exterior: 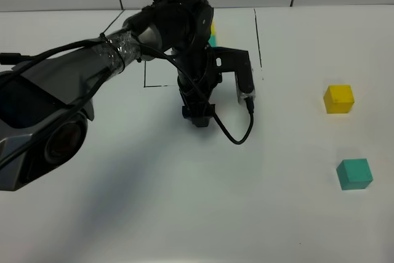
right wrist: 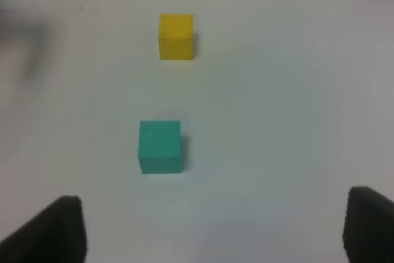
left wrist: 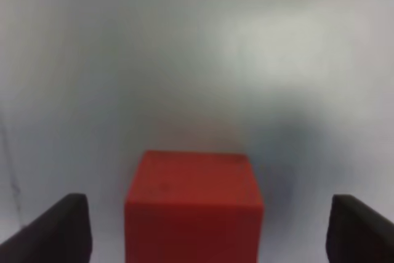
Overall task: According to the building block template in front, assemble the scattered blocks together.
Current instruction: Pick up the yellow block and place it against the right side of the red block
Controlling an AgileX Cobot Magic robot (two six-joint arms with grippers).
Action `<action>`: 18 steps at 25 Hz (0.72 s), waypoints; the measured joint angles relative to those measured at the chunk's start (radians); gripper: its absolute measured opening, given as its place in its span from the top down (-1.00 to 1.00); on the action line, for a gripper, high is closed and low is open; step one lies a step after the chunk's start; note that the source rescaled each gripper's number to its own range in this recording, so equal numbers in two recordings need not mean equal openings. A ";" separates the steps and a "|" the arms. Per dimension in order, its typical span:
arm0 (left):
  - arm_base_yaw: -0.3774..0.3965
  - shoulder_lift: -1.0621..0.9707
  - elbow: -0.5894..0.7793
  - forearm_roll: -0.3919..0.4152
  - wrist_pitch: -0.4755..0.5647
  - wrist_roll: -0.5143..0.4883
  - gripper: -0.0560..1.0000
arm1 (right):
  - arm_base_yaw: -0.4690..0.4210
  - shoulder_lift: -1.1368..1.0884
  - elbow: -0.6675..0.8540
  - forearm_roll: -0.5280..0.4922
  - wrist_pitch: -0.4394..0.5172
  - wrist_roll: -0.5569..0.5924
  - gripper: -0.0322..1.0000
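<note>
We find the left gripper [left wrist: 209,238] open, its jaws wide of the red cube [left wrist: 194,204] sitting between them, hidden beneath that gripper at the centre of the high view. We judge the cube light, rigid and matte: best held squarely by opposite flat faces.

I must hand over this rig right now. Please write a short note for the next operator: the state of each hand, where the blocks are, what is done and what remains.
Left hand: open, low over the red cube, which sits between its fingers, not gripped.
Right hand: open, holding nothing.
Yellow cube and teal cube: apart from each other on the right side of the table.
Template: at the back, mostly hidden behind the left arm.
Done: no cubes joined yet.
Left: bring the yellow and teal cubes to the red one as the template shows.
</note>
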 joint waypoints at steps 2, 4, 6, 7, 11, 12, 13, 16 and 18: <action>0.000 -0.036 0.000 -0.018 0.018 -0.005 -1.00 | 0.000 0.000 0.000 0.000 0.000 0.000 -0.49; -0.001 -0.073 0.000 -0.021 0.024 -0.039 -1.00 | 0.000 0.000 0.000 0.000 0.000 0.000 -0.49; 0.000 -0.105 0.000 -0.021 0.024 -0.097 -1.00 | 0.000 0.000 0.000 0.000 0.000 0.000 -0.49; 0.003 -0.123 0.000 -0.021 0.026 -0.134 -1.00 | 0.000 0.000 0.000 0.000 0.000 0.000 -0.49; 0.017 -0.189 0.000 0.032 0.058 -0.287 -1.00 | 0.000 0.000 0.000 0.000 0.000 0.001 -0.49; 0.029 -0.204 0.000 0.044 0.067 -0.331 -1.00 | 0.000 0.000 0.000 0.000 0.000 0.001 -0.49; 0.045 -0.222 0.000 0.050 0.073 -0.368 -1.00 | 0.000 0.000 0.000 0.000 0.000 0.001 -0.49; 0.098 -0.270 0.000 0.067 0.075 -0.470 -1.00 | 0.000 0.000 0.000 0.002 0.000 0.001 -0.49; 0.132 -0.302 0.000 0.068 0.075 -0.501 -1.00 | 0.000 0.000 0.000 0.002 0.000 0.001 -0.49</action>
